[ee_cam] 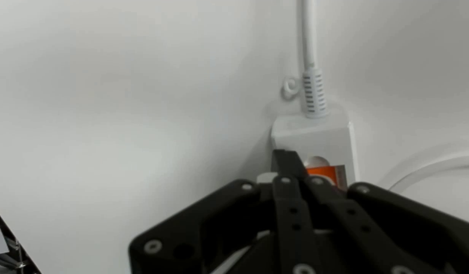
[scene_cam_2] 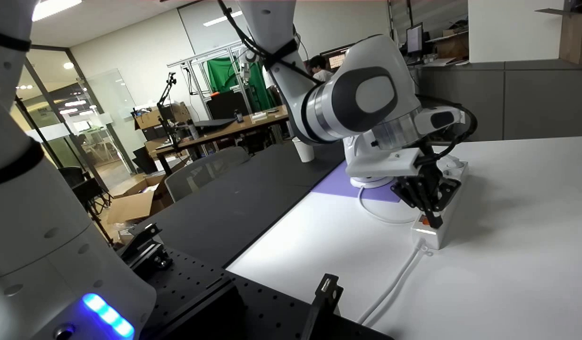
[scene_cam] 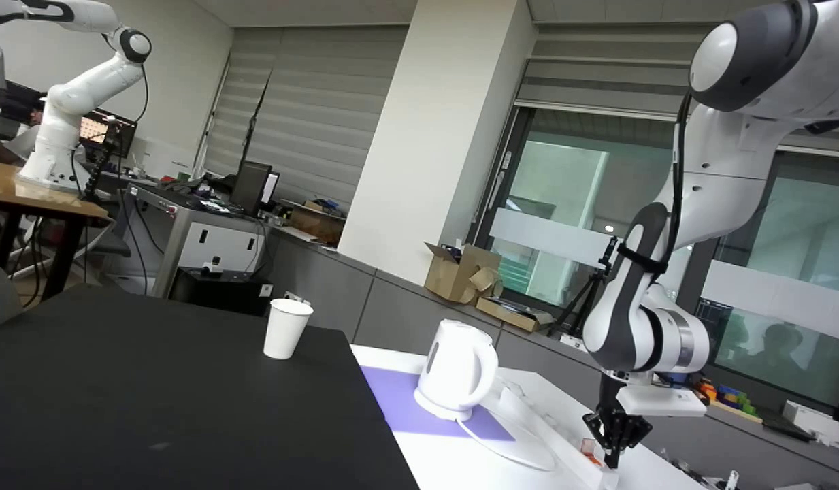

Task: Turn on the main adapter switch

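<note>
The main adapter is a long white block lying on the white table, seen in both exterior views (scene_cam: 550,435) (scene_cam_2: 427,240) and in the wrist view (ee_cam: 314,133). Its orange switch (ee_cam: 325,172) is near the cable end and partly hidden behind my fingers. The orange also shows in both exterior views (scene_cam: 591,456) (scene_cam_2: 425,221). My gripper (scene_cam: 611,461) is shut with nothing between its fingers and points down. Its fingertips (ee_cam: 289,161) are right over the adapter's end, beside the switch. I cannot tell whether they touch it. The gripper also shows in an exterior view (scene_cam_2: 434,221).
A white jug (scene_cam: 453,367) stands on a purple mat (scene_cam: 395,395) beside the adapter, with its cord (scene_cam_2: 383,218) looping over the table. A thick white cable (scene_cam_2: 394,281) leaves the adapter's end. A white paper cup (scene_cam: 286,330) stands on the black table (scene_cam: 154,388).
</note>
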